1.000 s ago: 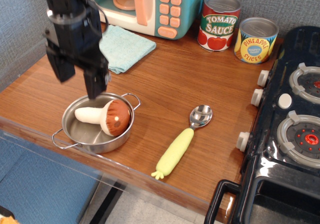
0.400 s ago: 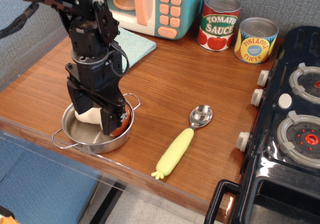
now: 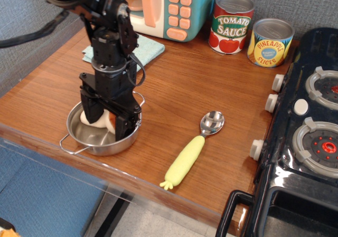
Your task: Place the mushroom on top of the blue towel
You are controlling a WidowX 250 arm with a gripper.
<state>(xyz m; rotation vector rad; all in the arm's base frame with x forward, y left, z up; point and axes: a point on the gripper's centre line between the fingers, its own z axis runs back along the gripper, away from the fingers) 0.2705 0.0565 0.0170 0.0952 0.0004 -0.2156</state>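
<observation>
The table [image 3: 200, 84] holds everything, and the pot [image 3: 100, 136] at its front left edge is the landmark. Behind the pot, the blue towel [image 3: 150, 44] lies partly hidden by the arm. A spoon [image 3: 193, 150] lies right of the pot. A second ago the gripper [image 3: 108, 121] was above the pot; now it has come down inside it, one finger on each side of the mushroom [image 3: 97, 120], which lies in the pot. The jaws look wide open around it, and a firm hold cannot be told. Probably closing comes next.
</observation>
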